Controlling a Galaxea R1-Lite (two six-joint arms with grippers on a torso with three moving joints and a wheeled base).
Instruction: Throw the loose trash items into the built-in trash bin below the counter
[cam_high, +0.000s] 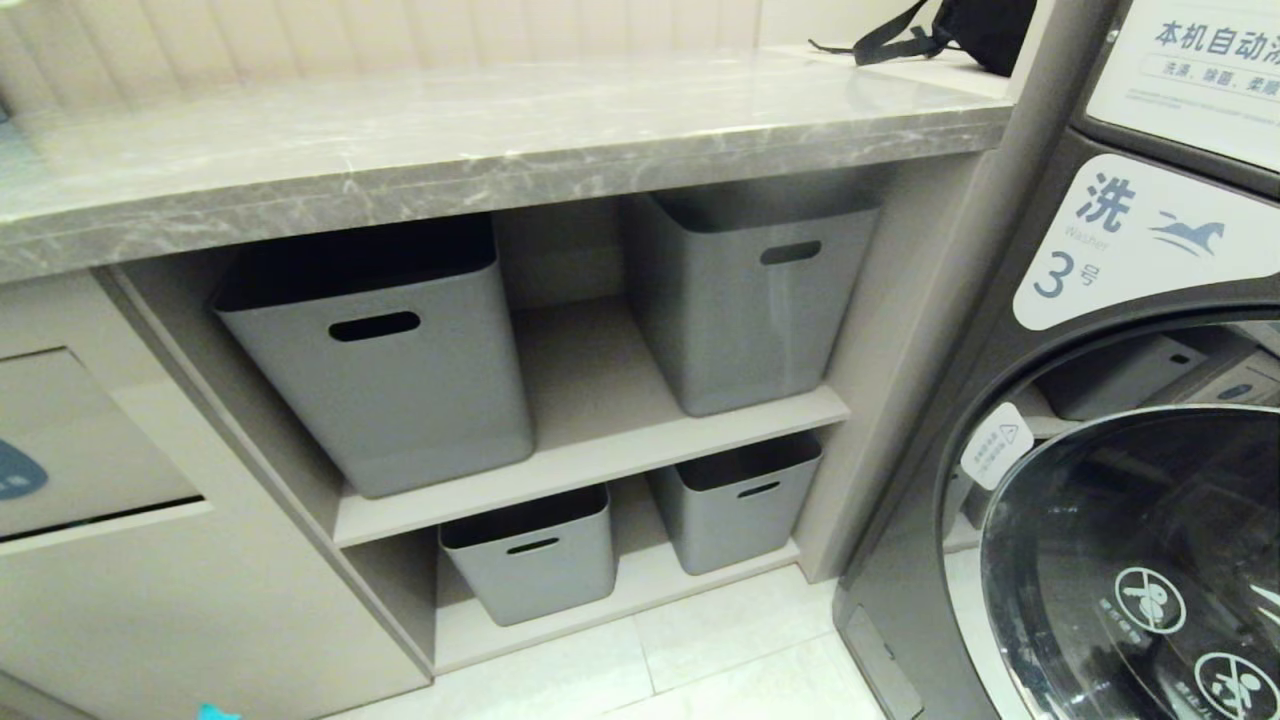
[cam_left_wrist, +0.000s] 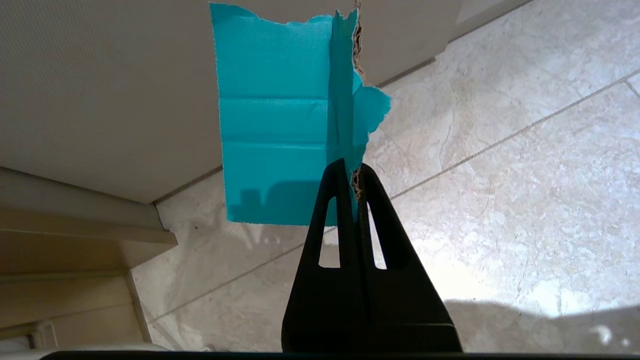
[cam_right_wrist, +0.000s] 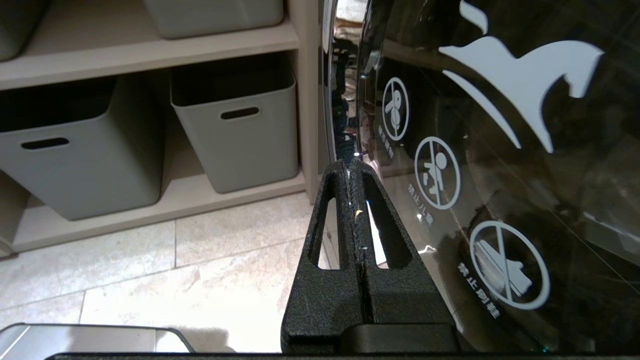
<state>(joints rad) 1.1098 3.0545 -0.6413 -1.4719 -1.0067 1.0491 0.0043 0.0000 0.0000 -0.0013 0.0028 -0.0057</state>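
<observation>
My left gripper (cam_left_wrist: 353, 170) is shut on a torn teal trash piece (cam_left_wrist: 280, 125), a flat creased sheet with a ragged cardboard edge. It hangs over the tiled floor beside a beige cabinet wall. A sliver of teal (cam_high: 215, 712) shows at the head view's lower edge. The built-in trash bin's flap (cam_high: 90, 440), with part of its blue sticker (cam_high: 15, 470), sits at the far left under the grey marble counter (cam_high: 450, 140). My right gripper (cam_right_wrist: 351, 165) is shut and holds nothing; it sits low beside the washer door.
Grey storage boxes (cam_high: 390, 370) (cam_high: 750, 300) stand on the open shelves, with two smaller ones (cam_high: 535, 555) (cam_high: 740, 500) below. A washing machine (cam_high: 1120, 480) with a dark glass door fills the right. A black bag (cam_high: 970, 30) lies on the counter's far end.
</observation>
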